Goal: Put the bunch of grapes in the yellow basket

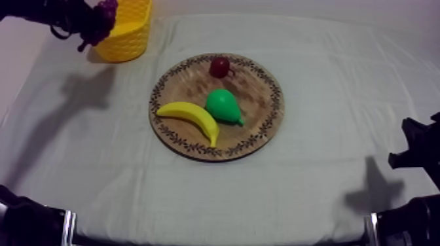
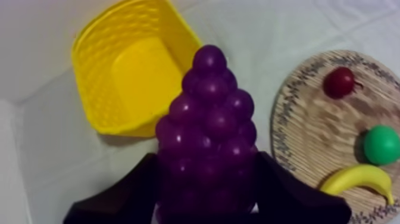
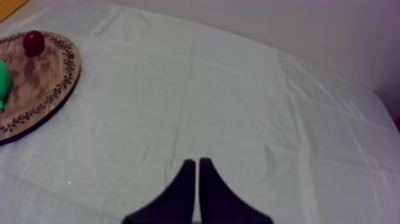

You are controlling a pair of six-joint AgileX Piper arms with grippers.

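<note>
The bunch of grapes is off the wooden board and held in the air, pinched between the two black fingers of the left end effector. It hangs right at the rim of the yellow basket, which stands at the far left of the tabletop. On the board lie a banana, a pear and a small red fruit. The right end effector sits high over the cloth, well apart from the board, its fingers pressed together on nothing.
</note>
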